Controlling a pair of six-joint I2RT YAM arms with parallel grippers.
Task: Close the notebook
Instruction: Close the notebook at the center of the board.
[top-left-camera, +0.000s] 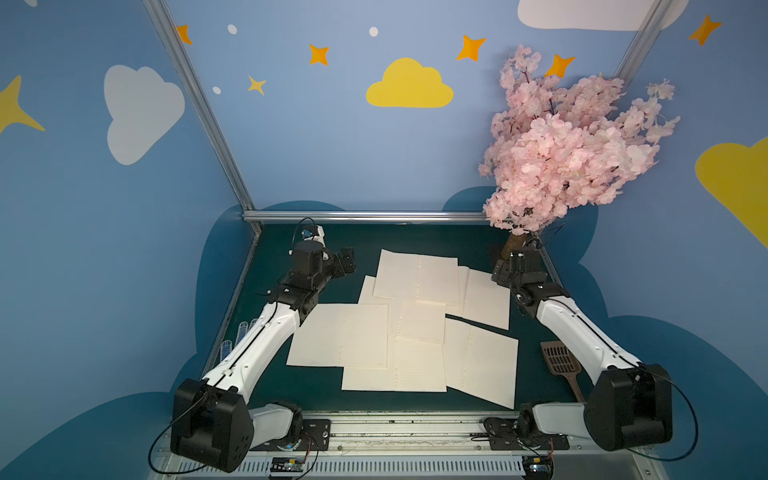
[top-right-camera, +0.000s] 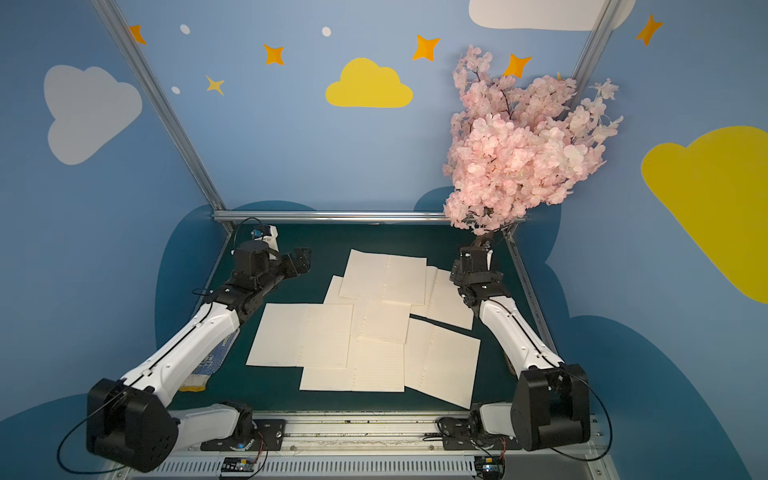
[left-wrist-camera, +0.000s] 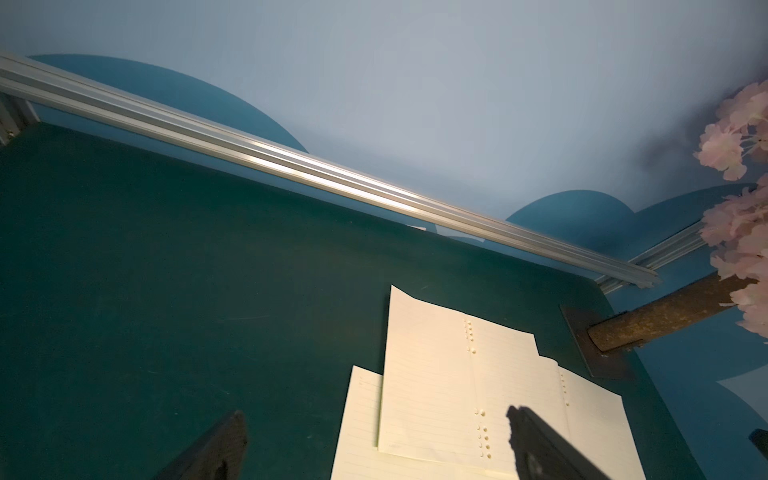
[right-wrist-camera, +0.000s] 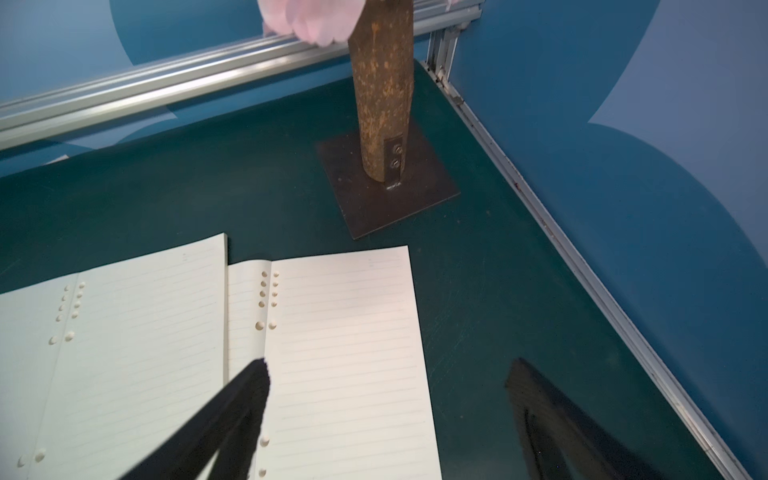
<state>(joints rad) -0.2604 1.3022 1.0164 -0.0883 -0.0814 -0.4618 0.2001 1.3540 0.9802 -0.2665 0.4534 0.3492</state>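
Walls: three blue panels (top-left-camera: 324, 137), matte, painted with clouds and four-point stars. Four aluminium rails (top-left-camera: 365, 216) frame them, ribbed and bright.

Table (top-left-camera: 320, 245): one, covered with a dark green mat, smooth and lightly scuffed.

Tree (top-left-camera: 565, 153): one, at the far right corner. It has pink fabric blossoms and a rough brown round trunk (right-wrist-camera: 382, 95), screwed to a flat, square dark metal plate (right-wrist-camera: 419, 199).

Task item: I count six notebooks (top-left-camera: 338, 334), all lying open and flat at mid-table, overlapping one another, some partly covered. Their pages are cream, ruled and rectangular, with punched holes along each spine.

Spatula (top-left-camera: 559, 359): one, brown and slotted, lying near the right edge, partly under my right arm.

Glove (top-right-camera: 208, 365): one, white knit with blue dots and a yellow cuff, lying under my left arm.

My left gripper (top-left-camera: 346, 261) stands wide apart and empty, just beside the far notebook's left edge. My right gripper (right-wrist-camera: 388, 365) is likewise spread and holding nothing. One finger (right-wrist-camera: 249, 395) is above the rightmost notebook's page, the other above bare mat.
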